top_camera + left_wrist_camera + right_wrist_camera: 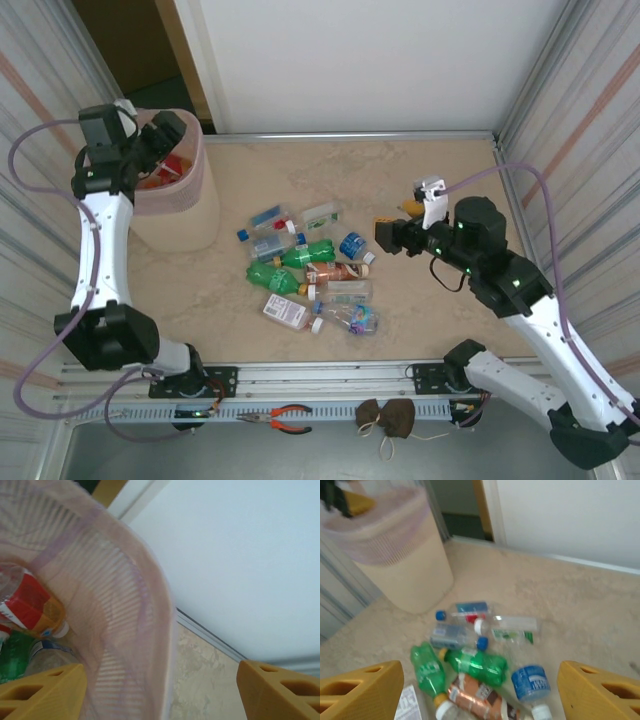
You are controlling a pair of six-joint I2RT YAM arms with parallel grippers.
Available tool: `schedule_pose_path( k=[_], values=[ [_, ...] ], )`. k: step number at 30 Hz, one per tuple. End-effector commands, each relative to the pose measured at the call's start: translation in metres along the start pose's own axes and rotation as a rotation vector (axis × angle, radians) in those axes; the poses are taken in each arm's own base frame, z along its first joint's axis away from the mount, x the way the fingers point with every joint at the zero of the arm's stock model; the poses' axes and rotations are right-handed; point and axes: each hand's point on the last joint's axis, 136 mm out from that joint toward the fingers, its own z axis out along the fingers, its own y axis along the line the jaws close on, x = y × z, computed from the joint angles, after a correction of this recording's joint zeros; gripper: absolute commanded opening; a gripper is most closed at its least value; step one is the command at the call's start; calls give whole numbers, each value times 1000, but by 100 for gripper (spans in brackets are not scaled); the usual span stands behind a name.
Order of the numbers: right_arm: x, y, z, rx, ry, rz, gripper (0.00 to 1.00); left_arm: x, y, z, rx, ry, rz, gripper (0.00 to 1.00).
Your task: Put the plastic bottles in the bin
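Observation:
Several plastic bottles [305,268] lie in a heap on the table's middle: two green ones [476,664], an orange-brown one [480,700], clear ones with blue caps [451,636] and a blue-labelled one [530,682]. The pale pink bin [178,195] stands at the far left, with a red-labelled bottle [31,607] and a green one inside. My left gripper [160,140] hovers open over the bin's rim [159,605], nothing between its fingers [42,689]. My right gripper [384,236] is open just right of the heap, its fingers [600,692] empty.
Red-handled pliers [280,417] and a small brown pouch [385,417] lie on the rail at the near edge. A white wall [360,60] closes the back, with a dark doorway behind the bin. Striped side panels flank the table.

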Motion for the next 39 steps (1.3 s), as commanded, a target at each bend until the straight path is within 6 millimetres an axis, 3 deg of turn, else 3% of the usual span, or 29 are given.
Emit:
schedule_pose_path(
  k=[1,5,11,22,33,39],
  values=[
    [15,-16,5,89,86,77,78,-3,-32,-23,157,-56,194,79],
    [41,-22,24,106,203,80,78,20,-50,-37,315,-34,329,79],
    [78,-29,57,88,374,14,77,56,-56,-48,458,4,445,78],
    [122,-50,132,38,590,20,72,110,-36,-45,584,22,589,77],
    [148,-58,219,-9,739,0,73,120,-34,-49,608,55,614,76],
    [165,-66,250,1,797,-13,76,123,-33,-51,611,51,617,76]
  ],
)
